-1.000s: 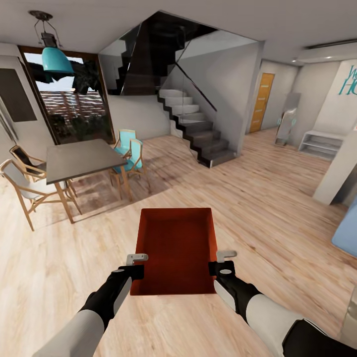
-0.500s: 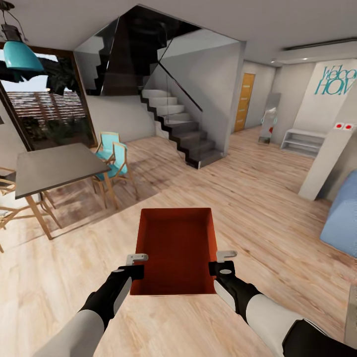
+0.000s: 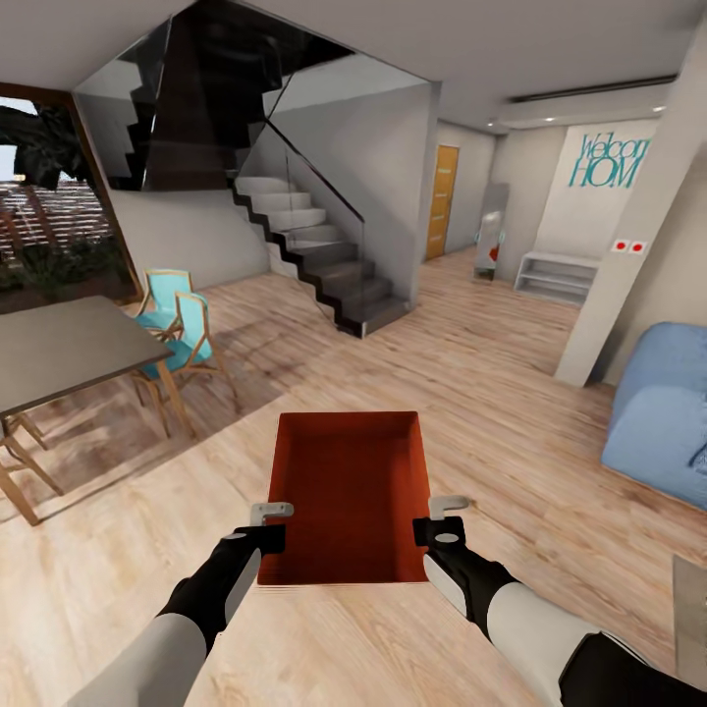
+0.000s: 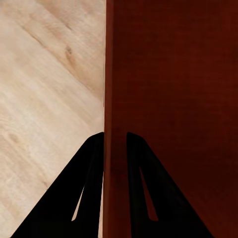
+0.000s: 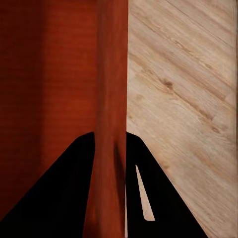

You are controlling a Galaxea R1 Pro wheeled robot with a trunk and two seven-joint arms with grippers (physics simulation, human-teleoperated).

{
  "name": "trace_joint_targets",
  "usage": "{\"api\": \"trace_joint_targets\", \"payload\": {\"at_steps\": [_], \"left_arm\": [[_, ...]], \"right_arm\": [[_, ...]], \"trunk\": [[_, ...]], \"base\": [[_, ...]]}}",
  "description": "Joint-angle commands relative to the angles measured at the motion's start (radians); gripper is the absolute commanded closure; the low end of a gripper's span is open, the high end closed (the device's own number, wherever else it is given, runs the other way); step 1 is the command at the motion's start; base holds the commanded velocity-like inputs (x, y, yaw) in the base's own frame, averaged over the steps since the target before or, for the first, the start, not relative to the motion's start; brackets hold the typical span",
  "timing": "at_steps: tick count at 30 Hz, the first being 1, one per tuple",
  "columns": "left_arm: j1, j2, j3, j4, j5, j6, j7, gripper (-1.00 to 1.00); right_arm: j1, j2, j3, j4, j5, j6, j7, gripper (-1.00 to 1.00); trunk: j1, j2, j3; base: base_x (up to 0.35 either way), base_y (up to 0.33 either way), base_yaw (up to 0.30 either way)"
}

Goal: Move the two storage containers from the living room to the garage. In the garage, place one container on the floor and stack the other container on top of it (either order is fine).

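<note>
The bin (image 3: 349, 496) is an orange-red rectangular box, open at the top, with thin upright walls and a flat, bare bottom. Its inside is darker on the left and in the middle and brighter along the right wall. It is held level above the wood floor (image 3: 511, 393), straight ahead of the robot at 12 o'clock, long side running away from the camera.

The left gripper (image 3: 272, 525) is clamped on the bin's left wall near the close corner; in the left wrist view its two black fingers (image 4: 87, 188) sit narrow, one outside and one inside that thin wall (image 4: 115, 99). The right gripper (image 3: 444, 518) grips the right wall near its close corner in the same way; the right wrist view shows its fingers (image 5: 144, 188) pinching the wall edge (image 5: 111, 99), with plank floor beyond.

Around the bin: a grey table (image 3: 59, 349) at 10 o'clock, with turquoise chairs (image 3: 177, 324) just beside it. A dark staircase (image 3: 314, 255) with a glass rail stands at 12 o'clock, well apart from the bin. A yellow-wood door (image 3: 442, 201) is at 1 o'clock, and a low white shelf (image 3: 555, 275) under teal wall lettering sits further right. A blue sofa (image 3: 663, 412) is at 2 o'clock.
</note>
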Motion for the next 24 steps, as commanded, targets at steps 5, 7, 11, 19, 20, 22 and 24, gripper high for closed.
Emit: {"api": "trace_joint_targets", "payload": {"at_steps": [5,7,11,19,20,22,24], "left_arm": [[-0.001,-0.001,0.004,-0.013,-0.018,-0.046,0.012,1.0],[-0.001,-0.001,0.003,-0.014,-0.018,-0.046,0.012,1.0],[-0.001,-0.001,0.003,-0.014,-0.018,-0.046,0.012,1.0],[-0.001,-0.001,0.003,-0.014,-0.018,-0.046,0.012,1.0],[-0.001,-0.001,0.003,-0.014,-0.018,-0.046,0.012,1.0],[-0.001,-0.001,0.003,-0.014,-0.018,-0.046,0.012,1.0],[-0.001,-0.001,0.004,-0.014,-0.018,-0.046,0.012,1.0]], "right_arm": [[0.0,0.001,0.02,0.001,-0.028,0.006,-0.01,1.0],[0.0,0.001,0.02,0.001,-0.028,0.006,-0.01,1.0],[0.0,0.001,0.02,0.001,-0.028,0.006,-0.01,1.0],[0.0,0.001,0.021,0.001,-0.028,0.006,-0.01,1.0],[0.0,0.001,0.021,0.001,-0.028,0.006,-0.01,1.0],[0.0,0.001,0.021,0.001,-0.028,0.006,-0.01,1.0],[0.0,0.001,0.021,0.001,-0.028,0.006,-0.01,1.0]], "trunk": [[0.001,-0.002,-0.002],[0.001,-0.002,-0.002],[0.001,-0.002,-0.002],[0.001,-0.002,-0.002],[0.001,-0.002,-0.002],[0.001,-0.002,-0.002],[0.001,-0.002,-0.002]], "base": [[0.314,0.12,-0.242],[0.314,0.12,-0.242],[0.314,0.12,-0.242],[0.314,0.12,-0.242],[0.314,0.12,-0.242],[0.314,0.12,-0.242],[0.314,0.12,-0.242]]}}
